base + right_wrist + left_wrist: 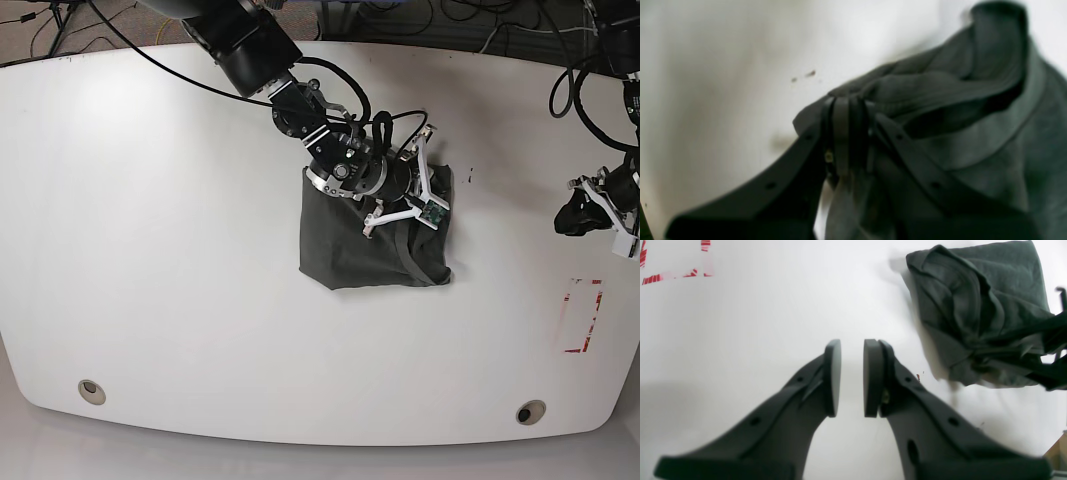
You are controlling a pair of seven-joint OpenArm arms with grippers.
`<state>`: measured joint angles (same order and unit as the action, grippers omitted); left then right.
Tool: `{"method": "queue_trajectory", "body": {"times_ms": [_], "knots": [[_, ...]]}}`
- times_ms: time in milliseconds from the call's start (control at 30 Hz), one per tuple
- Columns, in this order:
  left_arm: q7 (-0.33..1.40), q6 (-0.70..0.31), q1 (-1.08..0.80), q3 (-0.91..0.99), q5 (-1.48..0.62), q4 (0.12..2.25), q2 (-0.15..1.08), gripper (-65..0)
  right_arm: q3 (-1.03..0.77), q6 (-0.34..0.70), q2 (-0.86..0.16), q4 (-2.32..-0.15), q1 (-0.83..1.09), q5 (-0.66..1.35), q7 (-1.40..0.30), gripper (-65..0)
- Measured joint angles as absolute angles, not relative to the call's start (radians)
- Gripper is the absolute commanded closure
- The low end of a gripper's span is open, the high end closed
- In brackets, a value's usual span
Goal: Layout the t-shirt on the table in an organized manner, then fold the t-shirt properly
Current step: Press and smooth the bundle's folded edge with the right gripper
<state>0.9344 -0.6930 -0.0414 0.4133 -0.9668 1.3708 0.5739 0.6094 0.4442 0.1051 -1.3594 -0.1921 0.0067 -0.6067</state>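
Bright even light; table (180, 250) glare; right wrist view blurred; soft shadows.

Base view high overhead, whole table (150, 250); wrist views close, downward, sharing t-shirt (350, 250).

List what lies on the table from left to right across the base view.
Left grommet hole → t-shirt with the right gripper shut on it → right grommet hole → red-and-white sticker → left gripper, apart from the cloth.
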Motion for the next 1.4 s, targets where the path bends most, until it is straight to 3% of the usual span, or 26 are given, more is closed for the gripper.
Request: {"method": "queue_trajectory", "body": {"times_ms": [167,267,867,1200,1267,1400], "knots": [[0.934,-0.693,-0.041,0.413,-0.966,1.371,0.574,-10.4,0.609,0.441,0.105,-1.359,-0.192,0.007,-0.606,-25.4],[0.934,-0.693,-0.041,0.413,-0.966,1.371,0.574,-10.4,0.609,0.436,0.106,-1.360,-0.185,0.007,-0.605,-29.6],[0.934,-0.693,-0.042,0.382,-0.966,1.370,0.573,-10.4,0.608,0.437,0.105,-1.368,-0.179,0.007,-0.607,-29.8],[0.934,-0.693,-0.042,0.382,-0.966,1.370,0.572,-10.4,0.607,0.433,0.102,-1.392,-0.186,0.139,-0.630,-29.6],[0.934,-0.693,-0.042,0.382,-0.966,1.370,0.572,-10.4,0.598,0.434,0.103,-1.392,-0.186,0.140,-0.630,-28.1],[0.934,-0.693,-0.042,0.382,-0.966,1.370,0.572,-10.4,0.563,0.438,0.103,-1.391,-0.185,0.155,-0.630,-18.1]]}}
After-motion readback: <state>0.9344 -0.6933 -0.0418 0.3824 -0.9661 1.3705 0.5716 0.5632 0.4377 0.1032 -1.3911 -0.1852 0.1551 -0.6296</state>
